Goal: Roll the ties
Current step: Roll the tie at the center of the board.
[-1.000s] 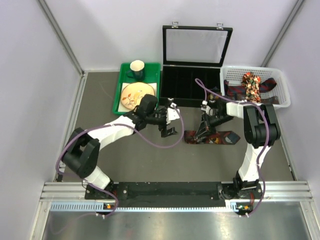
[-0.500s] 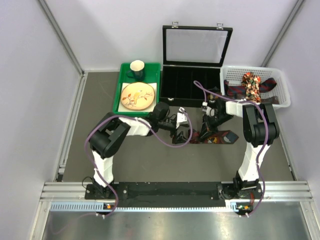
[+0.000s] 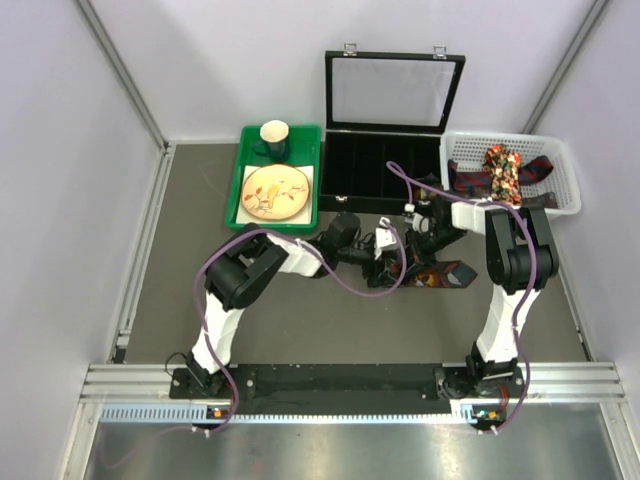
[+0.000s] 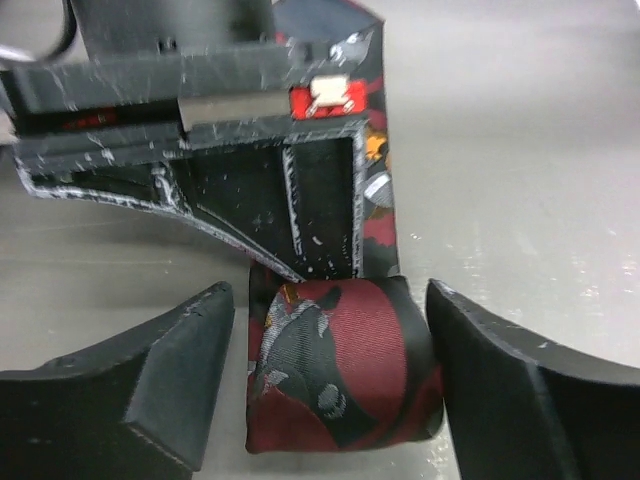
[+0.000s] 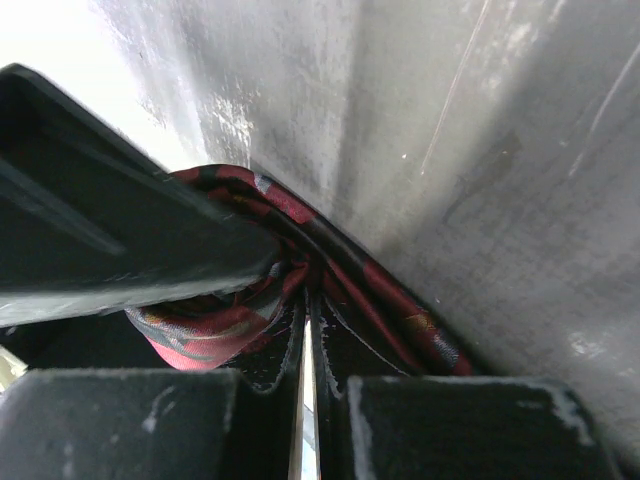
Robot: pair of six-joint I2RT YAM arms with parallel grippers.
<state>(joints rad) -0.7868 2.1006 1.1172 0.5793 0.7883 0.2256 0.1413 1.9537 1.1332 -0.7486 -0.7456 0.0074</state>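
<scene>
A dark red patterned tie [image 3: 447, 273] lies on the table right of centre. Its left end is rolled [image 4: 345, 365]. My left gripper [image 4: 330, 300] [image 3: 388, 265] stands open around that roll, with a finger [image 4: 150, 385] on each side; the right one is close against the fabric. My right gripper [image 3: 412, 240] [image 5: 308, 310] is shut on the tie [image 5: 230, 325] just behind the roll, and its fingers [image 4: 320, 205] show in the left wrist view. More ties, one floral [image 3: 503, 165] and some dark [image 3: 465, 184], lie in the white basket [image 3: 560, 160].
An open black compartment box [image 3: 385, 160] stands at the back centre. To its left is a green tray [image 3: 243, 160] with a plate [image 3: 275, 192] and a cup [image 3: 274, 138]. Purple cables [image 3: 350, 285] loop off both arms over the table.
My left arm has swung right across the table to the tie's rolled end, and its jaws have narrowed around the roll. My right gripper has held its place on the tie.
</scene>
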